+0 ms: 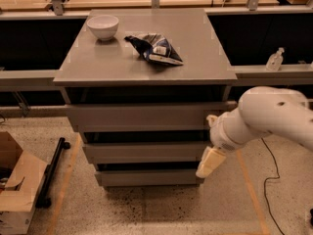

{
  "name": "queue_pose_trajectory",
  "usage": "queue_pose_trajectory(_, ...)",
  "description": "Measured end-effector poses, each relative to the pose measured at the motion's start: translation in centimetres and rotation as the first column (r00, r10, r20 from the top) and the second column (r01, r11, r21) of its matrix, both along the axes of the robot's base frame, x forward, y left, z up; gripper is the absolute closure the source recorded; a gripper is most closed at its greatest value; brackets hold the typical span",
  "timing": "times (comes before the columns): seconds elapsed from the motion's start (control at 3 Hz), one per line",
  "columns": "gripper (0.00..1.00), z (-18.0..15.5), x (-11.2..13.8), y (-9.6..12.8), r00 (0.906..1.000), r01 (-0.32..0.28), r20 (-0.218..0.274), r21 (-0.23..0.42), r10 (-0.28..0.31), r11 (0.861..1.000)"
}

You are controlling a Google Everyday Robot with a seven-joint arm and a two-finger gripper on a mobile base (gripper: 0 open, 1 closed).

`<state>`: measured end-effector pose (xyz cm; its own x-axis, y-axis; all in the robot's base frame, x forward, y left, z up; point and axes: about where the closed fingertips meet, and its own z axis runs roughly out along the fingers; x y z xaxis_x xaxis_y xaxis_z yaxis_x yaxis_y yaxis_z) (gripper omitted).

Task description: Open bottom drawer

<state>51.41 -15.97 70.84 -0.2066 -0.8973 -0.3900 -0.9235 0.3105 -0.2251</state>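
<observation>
Bottom drawer [149, 178] looks shut at the foot of the cabinet [98, 62], its contents hidden. The gripper [210, 161] hangs by the cabinet's lower right corner; it is fully open. With no handle, it should probably catch the front's upper edge and pull straight out. The bowl [102, 26] on the cabinet top looks empty.

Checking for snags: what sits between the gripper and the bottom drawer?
Nothing shows there in the camera view: the gripper hangs by the right end of the bottom drawer, with no object between them.
</observation>
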Motion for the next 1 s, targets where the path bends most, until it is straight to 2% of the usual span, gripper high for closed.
queue_pose_trajectory(0.33,0.0,-2.0,0.3,0.3,0.9997,0.007,-0.025,0.018,-0.006,1.0)
queue_pose_trajectory(0.67,0.0,-2.4,-0.2,0.4,0.9988,-0.016,-0.047,0.008,0.017,1.0)
queue_pose_trajectory(1.0,0.0,-5.2,-0.2,-0.7,0.9966,-0.012,-0.08,0.069,0.018,0.998)
